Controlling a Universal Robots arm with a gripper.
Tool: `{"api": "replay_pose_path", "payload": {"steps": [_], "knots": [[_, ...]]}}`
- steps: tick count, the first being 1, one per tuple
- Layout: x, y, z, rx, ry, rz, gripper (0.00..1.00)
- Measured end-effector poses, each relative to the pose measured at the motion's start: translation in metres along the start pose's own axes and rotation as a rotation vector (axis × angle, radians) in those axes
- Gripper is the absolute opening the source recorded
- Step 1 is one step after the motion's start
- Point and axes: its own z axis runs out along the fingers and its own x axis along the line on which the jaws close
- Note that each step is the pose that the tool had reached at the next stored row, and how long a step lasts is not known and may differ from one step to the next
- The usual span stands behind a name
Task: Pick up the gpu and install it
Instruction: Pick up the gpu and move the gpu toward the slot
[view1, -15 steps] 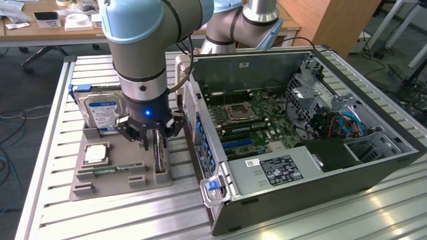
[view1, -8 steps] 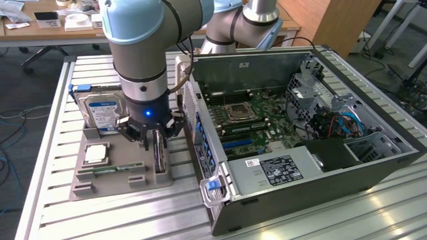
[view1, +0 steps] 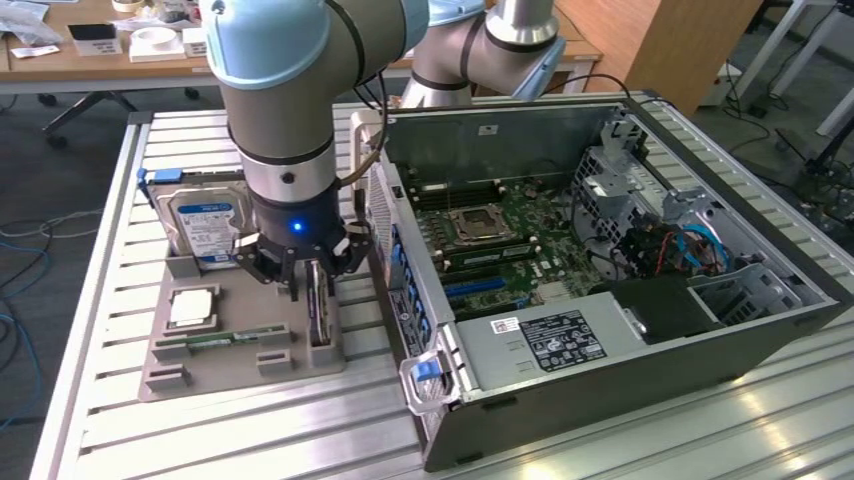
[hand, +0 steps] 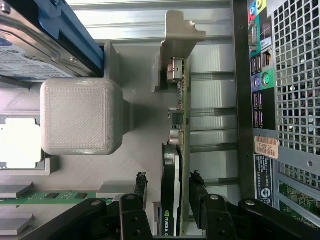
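Beside gpu (hand: 171, 185), case wall (hand: 245, 100) close; grey block (hand: 81, 116) opposite.

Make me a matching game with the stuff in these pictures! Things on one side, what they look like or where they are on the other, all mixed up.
Things:
1. gpu
2. hard drive
3. memory stick
4. computer case

Clues:
A. thin and green, standing on edge in the grey tray
B. side open, insides showing
C. standing on edge between the open fingers of the pincer
D. blue-and-white label

Pairs: 1-C, 2-D, 3-A, 4-B
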Motion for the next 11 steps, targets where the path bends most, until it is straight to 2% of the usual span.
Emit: {"api": "replay_pose_path", "payload": {"steps": [7,9,10,11], "knots": [[0.0000,0.0000,0.0000,0.0000,-0.0001,0.000,0.47],[0.0000,0.0000,0.0000,0.0000,0.0000,0.000,0.46],[0.0000,0.0000,0.0000,0.0000,-0.0001,0.000,0.39],[0.0000,0.0000,0.0000,0.0000,0.0000,0.000,0.39]]}}
